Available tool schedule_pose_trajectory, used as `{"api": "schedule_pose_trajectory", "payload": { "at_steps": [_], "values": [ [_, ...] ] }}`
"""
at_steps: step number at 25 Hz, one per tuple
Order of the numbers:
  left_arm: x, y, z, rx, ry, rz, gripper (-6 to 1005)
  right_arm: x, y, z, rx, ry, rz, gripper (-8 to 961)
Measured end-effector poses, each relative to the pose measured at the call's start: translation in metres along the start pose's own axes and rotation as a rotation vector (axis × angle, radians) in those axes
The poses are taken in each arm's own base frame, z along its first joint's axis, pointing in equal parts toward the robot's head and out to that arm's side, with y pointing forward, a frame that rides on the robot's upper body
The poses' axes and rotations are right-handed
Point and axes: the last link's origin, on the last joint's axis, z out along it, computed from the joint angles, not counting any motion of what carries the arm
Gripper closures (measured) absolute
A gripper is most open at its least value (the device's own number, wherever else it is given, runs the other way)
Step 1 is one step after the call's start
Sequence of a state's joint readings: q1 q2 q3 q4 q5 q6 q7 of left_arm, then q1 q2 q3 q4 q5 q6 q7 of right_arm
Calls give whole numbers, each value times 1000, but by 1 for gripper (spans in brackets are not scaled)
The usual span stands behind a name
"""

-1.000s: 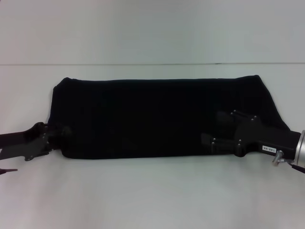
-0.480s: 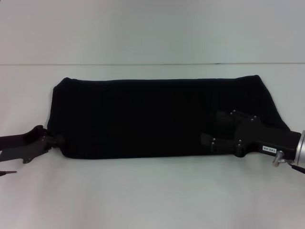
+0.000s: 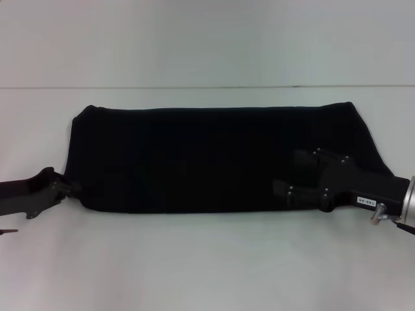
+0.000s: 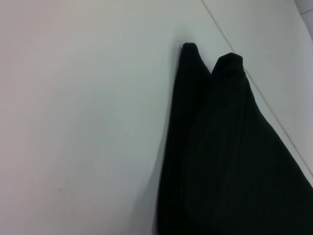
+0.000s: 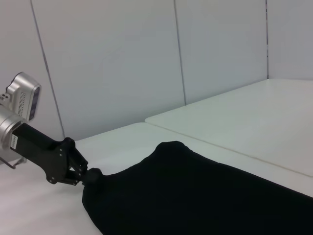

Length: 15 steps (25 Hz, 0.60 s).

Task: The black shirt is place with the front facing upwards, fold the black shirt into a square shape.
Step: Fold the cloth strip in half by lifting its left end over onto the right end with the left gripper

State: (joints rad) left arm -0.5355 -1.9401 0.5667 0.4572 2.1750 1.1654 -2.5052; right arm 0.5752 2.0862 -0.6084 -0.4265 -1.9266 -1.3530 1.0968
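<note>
The black shirt [image 3: 214, 159] lies folded into a long flat band across the white table [image 3: 207, 259], with no print or label showing. It also shows in the left wrist view [image 4: 230, 156] and the right wrist view [image 5: 205, 196]. My left gripper [image 3: 68, 189] is low at the band's near left corner, its tip right at the cloth's edge; the right wrist view shows it [image 5: 85, 172] against a small bump of cloth. My right gripper [image 3: 285, 175] is open, its two fingers spread over the band's near right part.
A seam [image 3: 207, 87] runs across the table behind the shirt. White wall panels [image 5: 122, 63] stand beyond the table. Bare white tabletop lies in front of the shirt and behind it.
My left gripper has closed at the edge of the shirt's near left corner. The shirt and the right gripper have stayed where they were.
</note>
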Motion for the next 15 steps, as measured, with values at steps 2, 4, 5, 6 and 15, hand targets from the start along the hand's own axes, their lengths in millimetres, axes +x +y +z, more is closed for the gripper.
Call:
{"api": "schedule_pose_trajectory", "payload": {
  "at_steps": [2, 4, 5, 6, 15],
  "values": [
    [1, -2, -3, -3, 6, -4, 966, 0, -1, -1, 6, -4, 2, 33],
    [3, -3, -7, -2, 15, -2, 967, 0, -3, -3, 20, -12, 7, 34],
    [5, -4, -9, 0, 22, 0, 967, 0, -4, -5, 28, -17, 12, 34],
    [6, -5, -11, 2, 29, 1, 967, 0, -5, -6, 37, -22, 17, 34],
    [35, -19, -41, 50, 145, 6, 967, 4, -12, -19, 98, -48, 50, 36]
  ]
}}
